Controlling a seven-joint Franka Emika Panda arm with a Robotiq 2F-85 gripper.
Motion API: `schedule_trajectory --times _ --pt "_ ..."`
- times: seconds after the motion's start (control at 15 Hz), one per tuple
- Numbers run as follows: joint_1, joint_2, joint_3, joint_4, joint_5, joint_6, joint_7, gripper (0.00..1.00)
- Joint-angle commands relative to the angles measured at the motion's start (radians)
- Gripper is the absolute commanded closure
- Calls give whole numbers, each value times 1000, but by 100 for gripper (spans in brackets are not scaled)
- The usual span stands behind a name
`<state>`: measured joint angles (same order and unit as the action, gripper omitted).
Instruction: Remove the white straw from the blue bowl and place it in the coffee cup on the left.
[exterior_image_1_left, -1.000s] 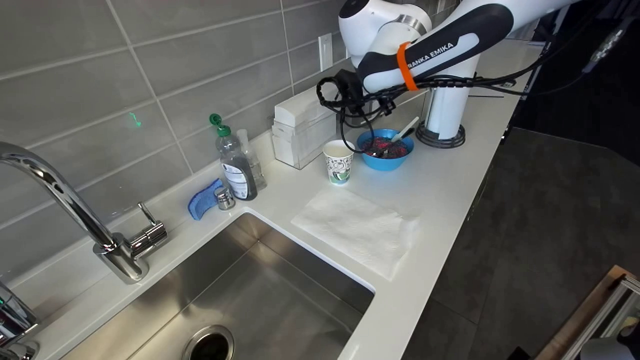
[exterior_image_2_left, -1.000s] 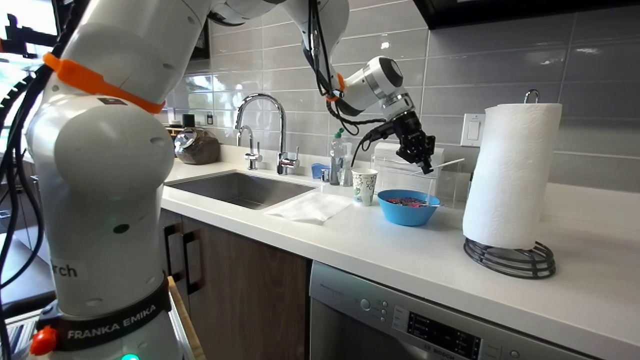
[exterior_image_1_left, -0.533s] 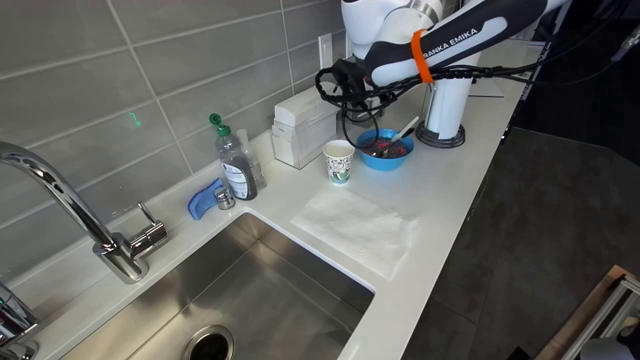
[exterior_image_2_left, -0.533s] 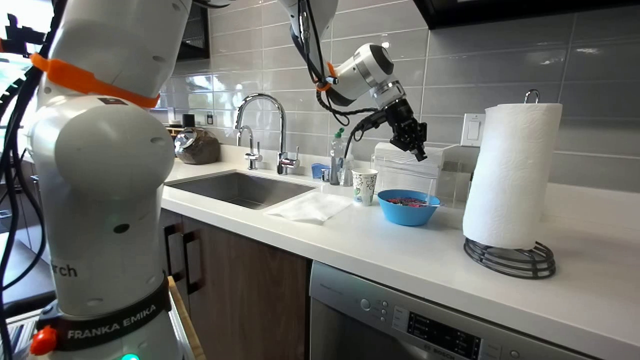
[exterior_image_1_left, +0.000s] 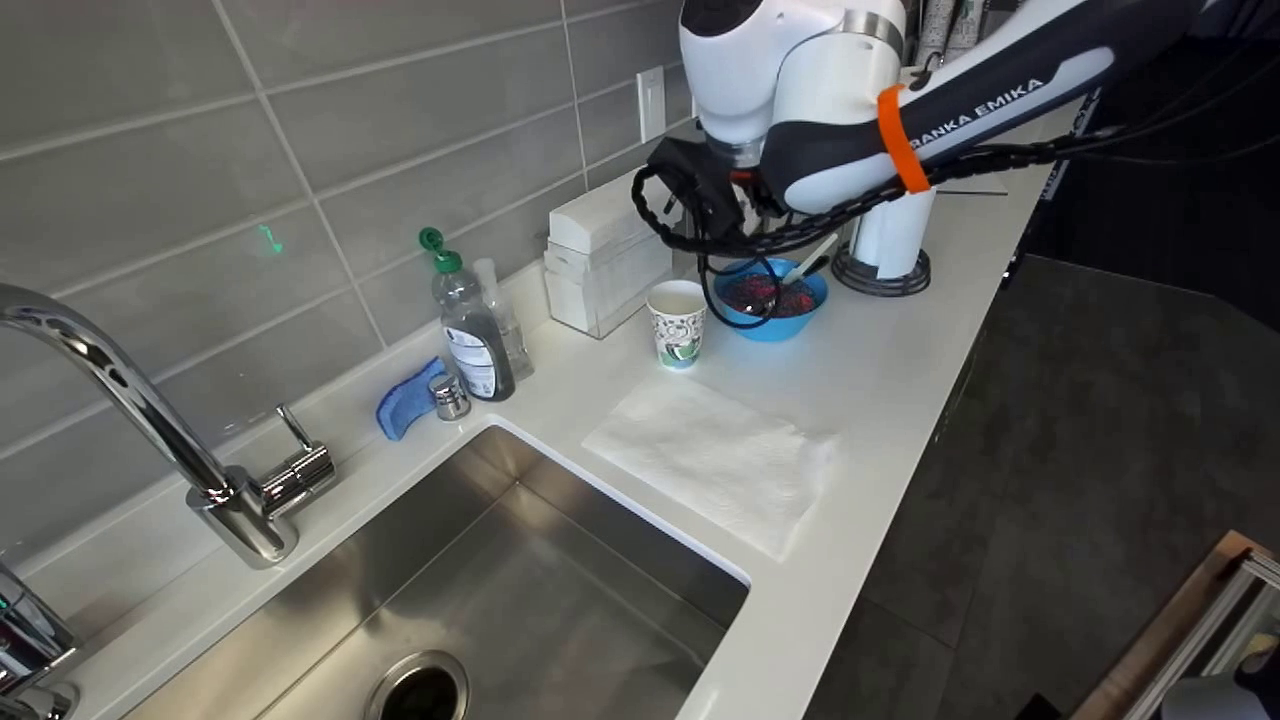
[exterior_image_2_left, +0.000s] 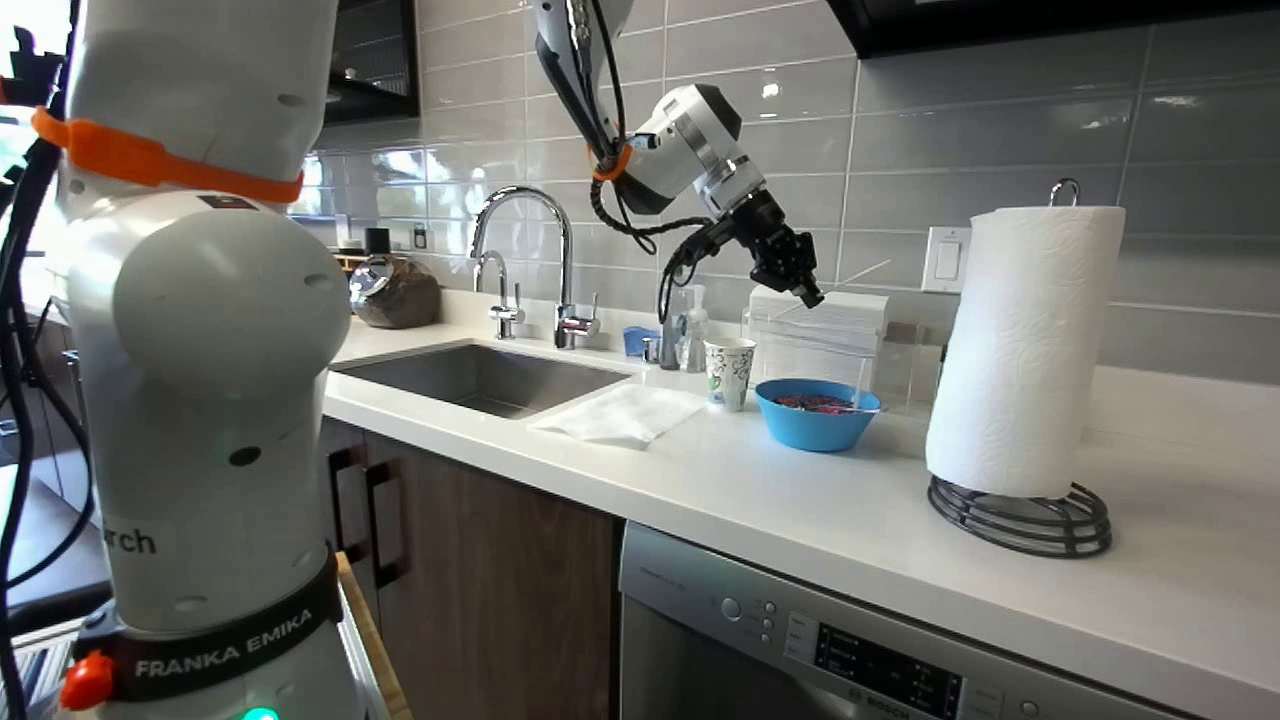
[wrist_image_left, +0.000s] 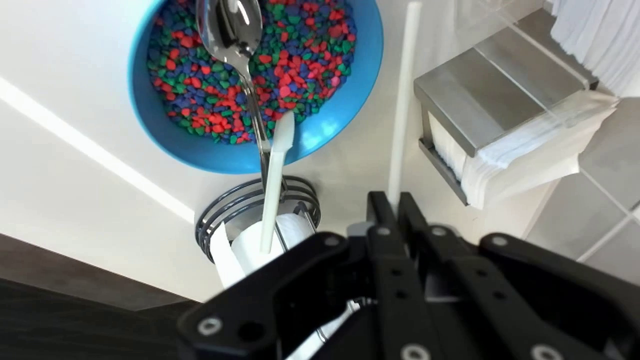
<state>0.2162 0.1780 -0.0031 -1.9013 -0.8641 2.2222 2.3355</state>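
While the gripper clamps the straw aloft, clear of the bowl toward the back edge of the worktop, the carry seems in hand; the next move calls for tipping it upright over the cup.

The bent arm holds its gripper angled downward, fingers nearly together.

Cup just beside bowl
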Motion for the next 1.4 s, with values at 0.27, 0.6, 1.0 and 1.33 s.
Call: schedule_trajectory --times 0.27,0.6,1.0,1.33 --pt "5 -104 95 -176 -244 80 196 98" --pt "5 -126 141 -244 -411 52 323 98" --pt "4 -124 178 -218 -501 21 389 98" --pt "23 -103 202 -235 -640 -50 515 98"
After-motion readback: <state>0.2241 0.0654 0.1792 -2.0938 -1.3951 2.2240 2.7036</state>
